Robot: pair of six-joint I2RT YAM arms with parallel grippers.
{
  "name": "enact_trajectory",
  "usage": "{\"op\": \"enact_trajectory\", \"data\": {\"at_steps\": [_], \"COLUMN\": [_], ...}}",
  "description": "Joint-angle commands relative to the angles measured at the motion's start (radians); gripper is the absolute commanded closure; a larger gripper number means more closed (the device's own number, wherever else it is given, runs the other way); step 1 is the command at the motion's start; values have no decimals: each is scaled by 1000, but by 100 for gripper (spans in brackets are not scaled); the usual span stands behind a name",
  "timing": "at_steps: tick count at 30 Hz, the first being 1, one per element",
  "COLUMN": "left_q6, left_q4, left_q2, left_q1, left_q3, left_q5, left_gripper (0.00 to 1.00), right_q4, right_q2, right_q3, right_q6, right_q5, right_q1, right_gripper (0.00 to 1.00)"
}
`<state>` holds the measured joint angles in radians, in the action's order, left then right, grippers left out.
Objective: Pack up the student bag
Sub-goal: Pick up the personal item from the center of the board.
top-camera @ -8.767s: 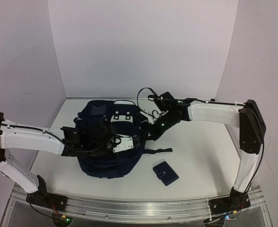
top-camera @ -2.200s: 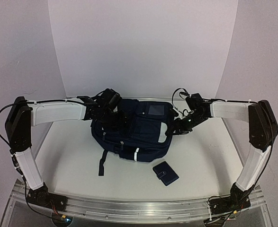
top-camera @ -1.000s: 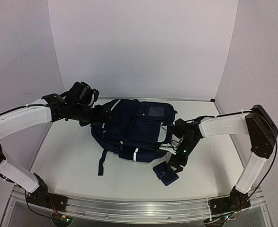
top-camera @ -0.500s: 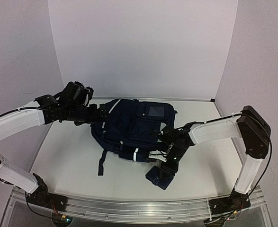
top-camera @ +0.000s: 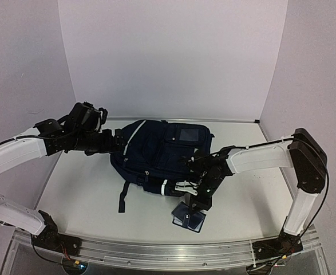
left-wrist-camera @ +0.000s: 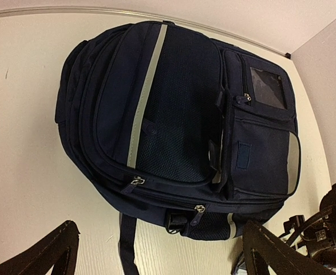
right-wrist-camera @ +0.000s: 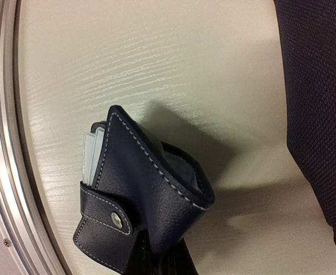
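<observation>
We see the student bag (top-camera: 156,152) lying flat near the middle of the table (top-camera: 82,195), its pockets facing up and a grey stripe running along its panel. A dark strap (top-camera: 123,197) trails from it toward 7 o'clock.

At about 5 o'clock from the bag, just beside its near edge, the right gripper (top-camera: 195,201) points down with its jaws pinched tight on one edge of a small navy wallet (top-camera: 188,219). The wrist view shows the wallet (right-wrist-camera: 139,195) tilted, snap tab closed, cards peeking out, its shadow on the table; we cannot tell whether it touches the surface.

At 9 o'clock from the bag, the left gripper (top-camera: 120,141) hovers with its jaws spread wide, holding nothing.
</observation>
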<state>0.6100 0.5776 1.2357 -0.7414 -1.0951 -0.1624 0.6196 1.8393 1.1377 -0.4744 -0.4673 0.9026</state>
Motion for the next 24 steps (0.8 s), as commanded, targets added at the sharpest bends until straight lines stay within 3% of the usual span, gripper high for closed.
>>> {"op": "enact_trajectory", "data": {"at_steps": [1, 8, 15, 24], "left_q6": [-16, 4, -12, -49], "left_q4": [-37, -285, -391, -518], "left_q2": [-55, -112, -24, 182], "left_q1": [-6, -21, -129, -190], "left_q3": [33, 182, 190, 96], "left_q5": [112, 504, 560, 737], "left_gripper": [0, 0, 0, 14], "right_q4": [114, 178, 194, 209], "right_q2": [-64, -168, -206, -210], "right_q3": [65, 180, 303, 401], "right_q6": [-17, -3, 20, 47], "right_q5": [38, 19, 16, -36], "right_q1": [13, 13, 12, 12], "right_gripper": [100, 100, 100, 100]}}
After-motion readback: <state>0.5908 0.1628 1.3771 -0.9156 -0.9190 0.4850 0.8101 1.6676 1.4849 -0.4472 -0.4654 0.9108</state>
